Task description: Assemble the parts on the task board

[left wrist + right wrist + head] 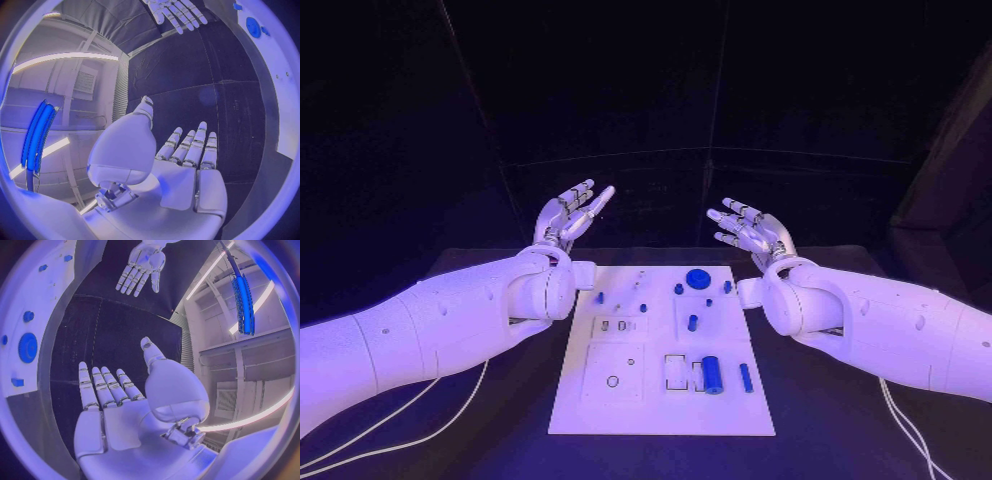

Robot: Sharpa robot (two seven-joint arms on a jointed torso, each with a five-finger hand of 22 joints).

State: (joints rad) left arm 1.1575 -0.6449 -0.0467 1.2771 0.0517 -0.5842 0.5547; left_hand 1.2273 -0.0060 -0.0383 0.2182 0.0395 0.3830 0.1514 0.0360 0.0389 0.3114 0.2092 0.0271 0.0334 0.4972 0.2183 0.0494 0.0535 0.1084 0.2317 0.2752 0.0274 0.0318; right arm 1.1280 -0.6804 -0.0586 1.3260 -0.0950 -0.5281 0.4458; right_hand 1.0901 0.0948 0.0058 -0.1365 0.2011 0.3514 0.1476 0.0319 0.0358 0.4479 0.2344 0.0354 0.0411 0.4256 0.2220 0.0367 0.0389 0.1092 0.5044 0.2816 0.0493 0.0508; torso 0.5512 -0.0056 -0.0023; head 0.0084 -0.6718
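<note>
The task board [661, 400] lies flat in the middle of the black table [834, 420], a white plate running away from the robot. On the board's near half, toward its right edge, a blue cylinder [711, 374] lies on its side just beside a small rectangular recess, and a thinner blue pin [746, 377] lies next to it, closer to the board's right edge. On the far half a round blue disc [698, 278] sits near the far edge, with several small blue pegs [692, 322] scattered around it; whether these stand in holes or merely lie on the plate cannot be told. The same disc shows in the right wrist view [27, 347] and in the left wrist view [253, 27], each time on the white plate at the rim of the circle.

The left hand [571, 215] is raised above the table beyond the board's far left corner, palm facing inward, its fingers apart and holding nothing. The right hand [750, 230] is raised beyond the board's far right corner, likewise spread and empty. Both are well apart from the board and touch none of the parts
</note>
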